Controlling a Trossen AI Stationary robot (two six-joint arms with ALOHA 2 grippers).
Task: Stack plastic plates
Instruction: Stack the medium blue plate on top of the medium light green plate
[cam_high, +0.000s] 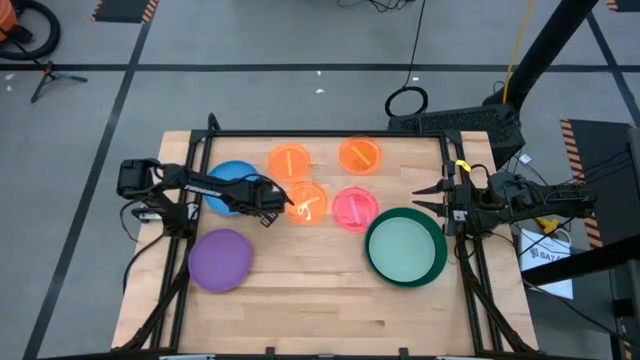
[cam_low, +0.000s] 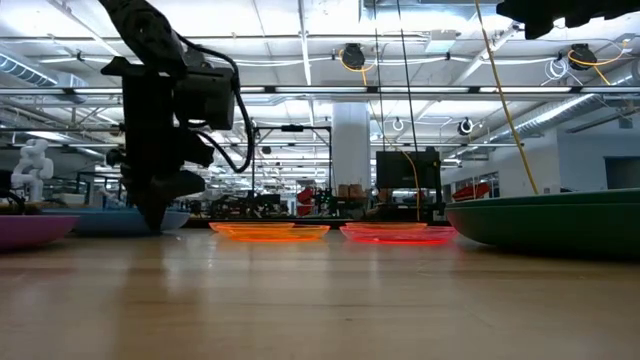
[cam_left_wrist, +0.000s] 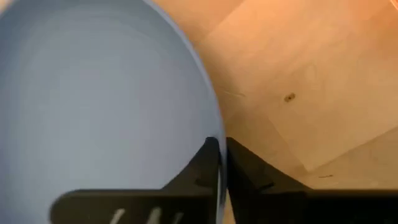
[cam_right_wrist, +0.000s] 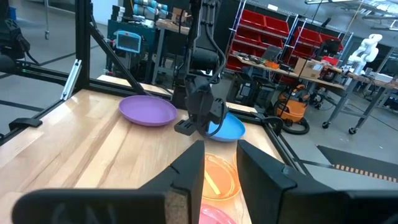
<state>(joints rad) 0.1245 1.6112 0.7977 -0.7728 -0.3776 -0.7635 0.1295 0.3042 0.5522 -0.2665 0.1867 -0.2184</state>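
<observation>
A: Where is the left pincer (cam_high: 268, 203)?

B: Low over the wooden counter (cam_high: 300, 290), clenched on the rim of the blue plate (cam_high: 228, 187), near the purple plate (cam_high: 220, 259).

A: And the right pincer (cam_high: 432, 198)?

B: At the counter's right edge, fingers parted, grasping nothing. Three orange plates (cam_high: 291, 160) and a pink plate (cam_high: 354, 208) lie mid-counter; a mint plate (cam_high: 404, 246) sits inside a dark green plate (cam_high: 441, 262).

Front strip of worktop (cam_high: 320, 300) bare, easy pass. Mid/back crowded: blue plate (cam_high: 228, 186), three orange plates (cam_high: 290, 160), pink plate (cam_high: 354, 208) close together, narrow gaps only. Purple plate (cam_high: 221, 259) front-left, big green plate (cam_high: 406, 248) right block the sides. Left arm over blue plate.
</observation>
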